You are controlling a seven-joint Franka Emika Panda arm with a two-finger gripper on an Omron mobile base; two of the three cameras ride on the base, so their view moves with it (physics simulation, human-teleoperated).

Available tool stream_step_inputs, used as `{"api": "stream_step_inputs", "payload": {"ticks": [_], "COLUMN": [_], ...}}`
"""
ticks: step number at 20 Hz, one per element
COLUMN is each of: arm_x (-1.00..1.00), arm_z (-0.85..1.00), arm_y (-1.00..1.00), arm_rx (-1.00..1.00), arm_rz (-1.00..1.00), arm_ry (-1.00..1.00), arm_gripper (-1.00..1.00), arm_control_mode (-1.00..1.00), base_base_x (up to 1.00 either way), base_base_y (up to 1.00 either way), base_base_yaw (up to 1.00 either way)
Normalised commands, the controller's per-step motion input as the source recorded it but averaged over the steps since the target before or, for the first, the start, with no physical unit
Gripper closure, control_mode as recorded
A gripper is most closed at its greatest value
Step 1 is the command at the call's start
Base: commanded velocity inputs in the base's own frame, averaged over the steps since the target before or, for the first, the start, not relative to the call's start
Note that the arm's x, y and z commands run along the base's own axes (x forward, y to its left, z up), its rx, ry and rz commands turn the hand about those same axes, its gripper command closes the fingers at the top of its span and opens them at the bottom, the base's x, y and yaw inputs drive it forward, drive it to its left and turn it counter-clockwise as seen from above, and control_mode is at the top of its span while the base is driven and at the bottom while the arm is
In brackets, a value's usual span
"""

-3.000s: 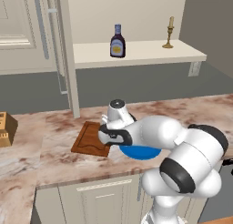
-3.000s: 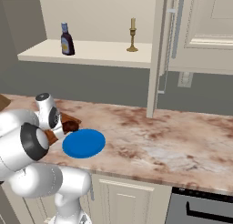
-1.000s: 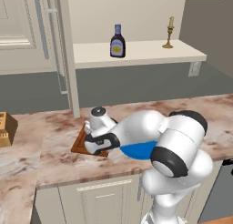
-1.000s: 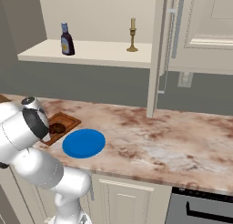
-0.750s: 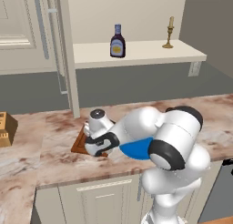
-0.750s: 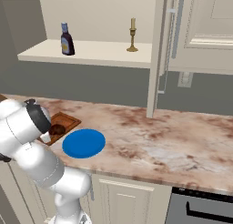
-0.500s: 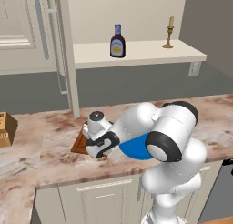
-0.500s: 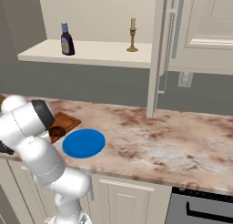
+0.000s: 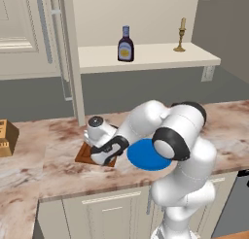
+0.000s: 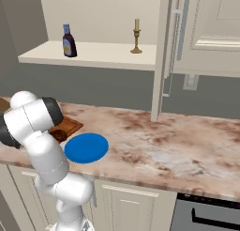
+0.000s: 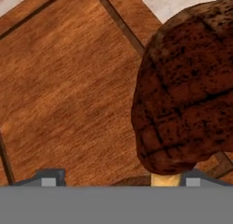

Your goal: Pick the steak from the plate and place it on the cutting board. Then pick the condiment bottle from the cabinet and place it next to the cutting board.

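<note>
Seen close in the hand view, the dark brown steak (image 11: 186, 86) lies on the reddish-brown cutting board (image 11: 68, 82), its pale bone end toward the right fingertip. My gripper (image 11: 121, 180) is open, its tips wide apart just above the board. From the left base view, the gripper (image 9: 100, 157) sits low over the cutting board (image 9: 83, 155), with the blue plate (image 9: 146, 155) bare to its right. The condiment bottle (image 9: 125, 44) stands on the cabinet shelf (image 9: 146, 56). The right base view shows the cutting board (image 10: 71, 125), plate (image 10: 86, 148) and bottle (image 10: 69, 41).
A brass candlestick (image 9: 181, 36) stands at the shelf's right end. The cabinet door (image 9: 29, 34) with its grey bar handle hangs open at the left. A tan wooden block (image 9: 5, 138) sits at the counter's far left. The marble counter (image 10: 178, 145) stretches to the right.
The hand moved left from the plate's edge onto the cutting board and sank low. Over the last second it stayed there while the arm's upper links swung round.
</note>
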Motion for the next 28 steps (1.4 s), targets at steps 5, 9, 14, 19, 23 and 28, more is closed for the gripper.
{"api": "stream_step_inputs", "payload": {"ticks": [5, 9, 14, 19, 23, 28], "arm_x": [0.0, -0.06, -0.33, -0.38, -0.28, -0.18], "arm_z": [0.07, 0.21, 0.22, 0.42, 0.62, 0.64], "arm_y": [0.01, -0.05, -0.17, -0.24, -0.36, -0.34], "arm_rx": [0.0, 0.0, 0.0, 0.0, 0.01, 0.0], "arm_rz": [0.0, 0.0, 0.0, 0.0, 0.0, 0.0], "arm_ry": [0.0, -0.03, -0.08, -0.04, 0.0, 0.0], "arm_gripper": [-1.0, -1.0, -1.0, -1.0, -1.0, -1.0], "arm_control_mode": [-1.0, -1.0, -1.0, -1.0, -1.0, -1.0], "base_base_x": [0.0, 0.0, 0.0, 0.0, 0.0, 0.0], "base_base_y": [0.0, 0.0, 0.0, 0.0, 0.0, 0.0], "base_base_yaw": [0.0, 0.0, 0.0, 0.0, 0.0, 0.0]}}
